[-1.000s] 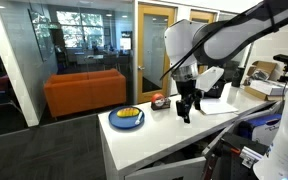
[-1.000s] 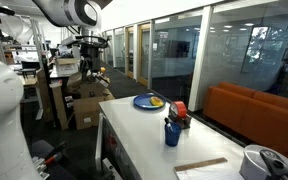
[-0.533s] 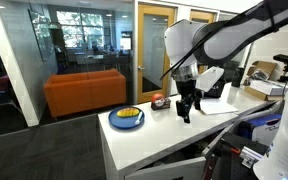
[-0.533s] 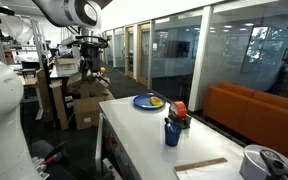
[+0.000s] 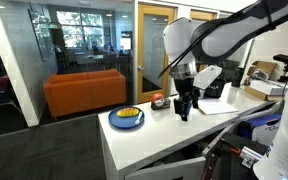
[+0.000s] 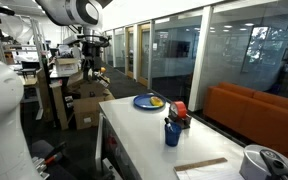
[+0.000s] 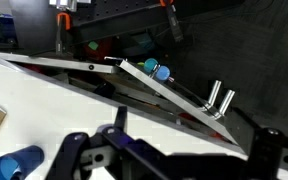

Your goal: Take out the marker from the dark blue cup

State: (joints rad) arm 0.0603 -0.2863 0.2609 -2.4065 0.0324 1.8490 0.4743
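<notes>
Table (image 6: 134,145): white, carries all the items.

Arm (image 5: 229,32): comes in high from the side, bends at a bulky white joint, and the wrist drops straight down. Gripper (image 5: 187,112) points downward. In an exterior view the gripper (image 6: 89,68) hangs off to the side of the table, well apart from everything on it. Jaws stand apart with nothing between them (wrist view: dark fingers spread wide along the bottom edge, blurred).

Blue plate (image 6: 139,103): yellow contents, sits toward the end of the table away from that camera.

Dark reddish tape dispenser (image 6: 181,109): just beside the dark blue cup (image 6: 172,134).

Cup: upright on the table, nearer the camera than the plate. The wrist view catches the cup (image 7: 17,162) in its lower corner, on the white surface.

Marker (image 6: 169,120): stands in the cup, thin dark top poking above the rim. Cannot make it out in the wrist view.
</notes>
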